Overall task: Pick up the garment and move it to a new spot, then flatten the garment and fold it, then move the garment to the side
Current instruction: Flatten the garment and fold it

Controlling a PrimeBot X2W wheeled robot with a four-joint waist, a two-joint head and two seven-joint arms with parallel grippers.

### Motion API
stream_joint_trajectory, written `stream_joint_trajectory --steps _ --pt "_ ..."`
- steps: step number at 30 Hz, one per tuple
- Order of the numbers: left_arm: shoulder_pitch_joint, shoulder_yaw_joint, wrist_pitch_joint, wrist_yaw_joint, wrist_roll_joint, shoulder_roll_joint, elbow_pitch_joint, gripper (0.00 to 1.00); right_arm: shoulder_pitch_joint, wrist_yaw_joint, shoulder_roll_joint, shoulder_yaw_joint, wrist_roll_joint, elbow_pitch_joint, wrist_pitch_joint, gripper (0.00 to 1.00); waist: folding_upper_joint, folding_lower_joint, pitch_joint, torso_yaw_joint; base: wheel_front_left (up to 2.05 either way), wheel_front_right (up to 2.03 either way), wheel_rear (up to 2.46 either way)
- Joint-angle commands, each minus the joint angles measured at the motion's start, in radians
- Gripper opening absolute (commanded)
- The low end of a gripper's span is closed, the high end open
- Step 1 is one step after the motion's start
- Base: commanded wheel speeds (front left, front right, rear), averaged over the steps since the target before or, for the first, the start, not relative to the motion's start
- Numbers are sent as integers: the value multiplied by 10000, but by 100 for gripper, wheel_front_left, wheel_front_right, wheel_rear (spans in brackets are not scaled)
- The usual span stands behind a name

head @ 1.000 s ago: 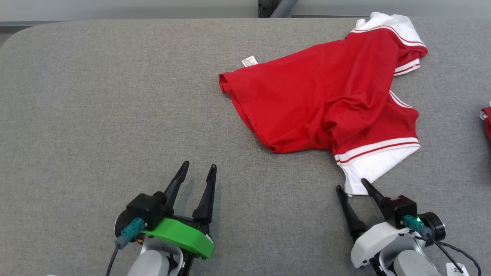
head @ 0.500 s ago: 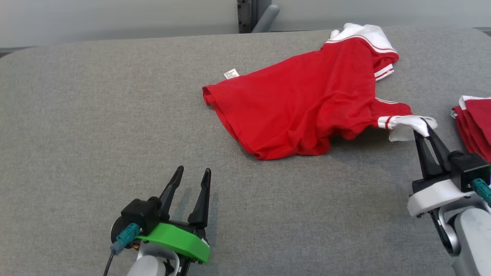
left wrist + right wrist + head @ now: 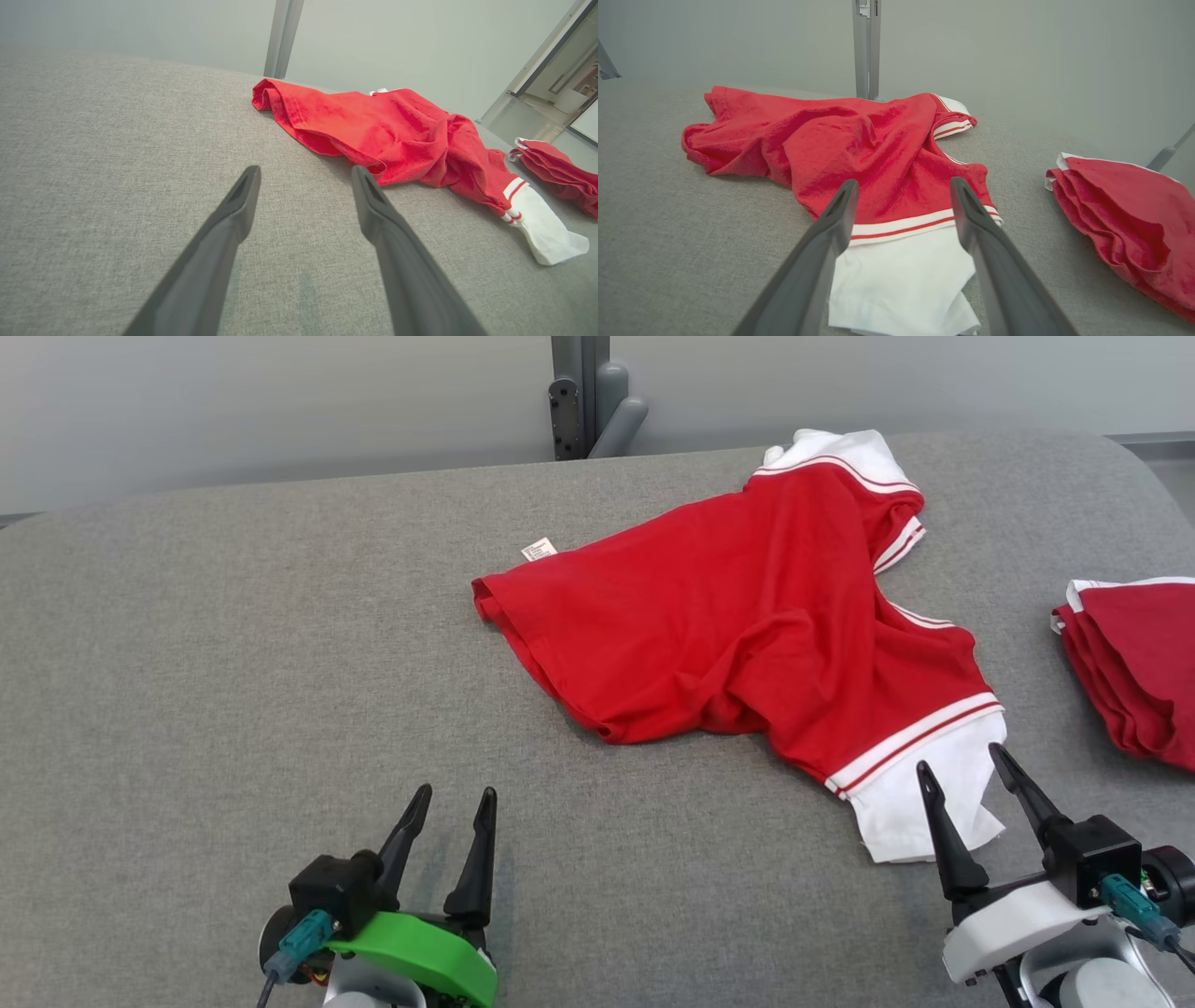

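1. The garment (image 3: 747,616), a red shirt with white striped sleeves, lies rumpled on the grey table (image 3: 233,663), over towards its far right part. The body is bunched and creased, and one white sleeve (image 3: 920,803) points back at me.
2. My right pincer (image 3: 961,758) stands wide open and empty, raised above the end of that sleeve, with one finger over it and the other at its right edge. The tips do not touch the cloth.
3. My left pincer (image 3: 456,792) is open as well and grips nothing. It sits over bare table, well apart from the garment's hem.
4. A folded red pile (image 3: 1130,663) lies by the table's right edge. I take it as no part of my job.
5. As I judge it, I cannot say whether the garment is at its new spot. It is neither flat, nor folded, nor set aside, so spreading, folding and the final move are all left.
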Motion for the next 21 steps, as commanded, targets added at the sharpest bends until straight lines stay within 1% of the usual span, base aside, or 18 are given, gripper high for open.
stream_joint_trajectory --steps 1,7,10,16,19,21 --pt "80 53 0 -48 122 46 24 100 -131 -15 119 -33 50 38 -150 100 0 0 -42 17 0 0 0" --pt "-92 42 0 -48 375 46 44 100 -518 -14 612 -159 -164 482 -526 100 0 0 -69 82 0 0 0" --pt "-155 -162 0 -46 297 44 12 100 -635 -15 817 -213 -237 757 -590 100 0 0 -64 83 0 0 0" --pt "-746 -1531 0 -47 -356 47 376 100 -822 -15 975 -225 -333 788 -611 100 0 0 461 -183 0 0 0" --pt "-1325 -2058 0 -47 -689 55 845 100 -988 -15 967 -203 -406 640 -614 100 0 0 876 -468 0 0 0" --pt "-1748 -2175 0 -47 -899 52 1196 100 -1140 -15 958 -198 -415 561 -614 100 0 0 1159 -692 0 0 0"
